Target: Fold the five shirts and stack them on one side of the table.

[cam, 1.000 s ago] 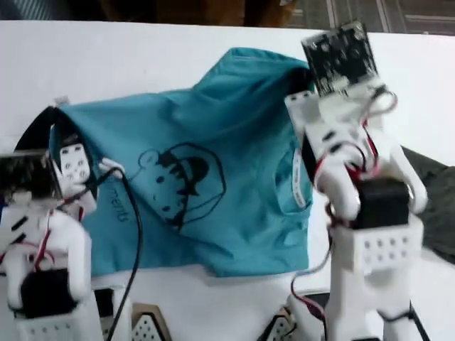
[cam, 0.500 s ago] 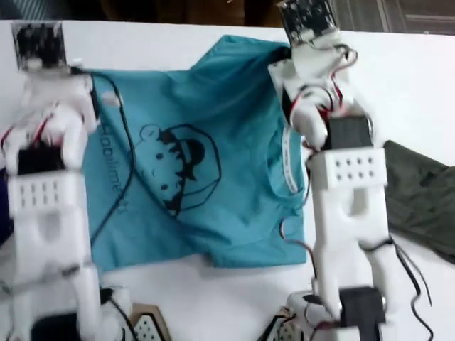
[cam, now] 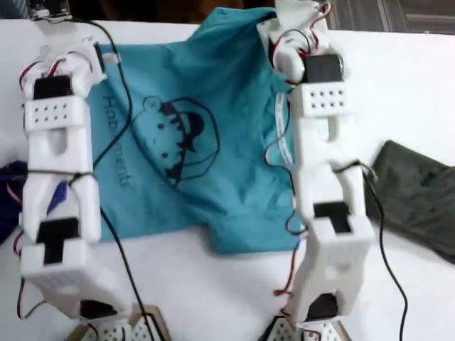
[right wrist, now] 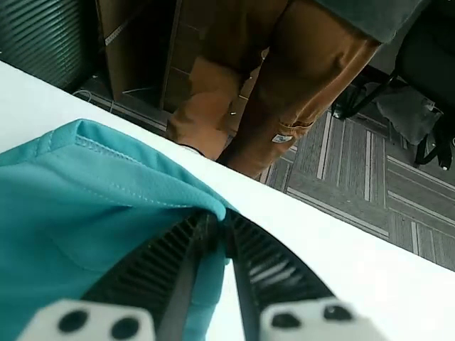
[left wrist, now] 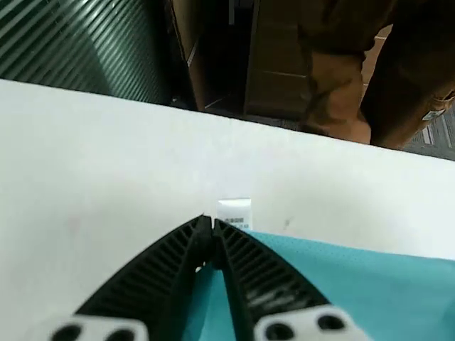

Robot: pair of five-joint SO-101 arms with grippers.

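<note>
A teal shirt [cam: 192, 135] with a dark cartoon print lies spread over the middle of the white table [cam: 412, 92], stretched toward the far edge. My left gripper [left wrist: 212, 227] is shut on the teal shirt [left wrist: 341, 284] at its far left corner, beside a small white label [left wrist: 234, 212]. My right gripper [right wrist: 219, 219] is shut on the teal shirt [right wrist: 78, 206] at its far right corner, near the table's far edge. Both arms [cam: 57, 142] [cam: 323, 156] are stretched out along the shirt's two sides.
A dark green shirt [cam: 419, 192] lies crumpled at the right side of the table. A bit of dark blue cloth [cam: 8, 206] shows at the left edge. A person in brown trousers [right wrist: 284, 85] stands beyond the far edge.
Both arms have extended toward the far edge, each holding a corner, and the teal shirt has been dragged and stretched away from the front of the table.
</note>
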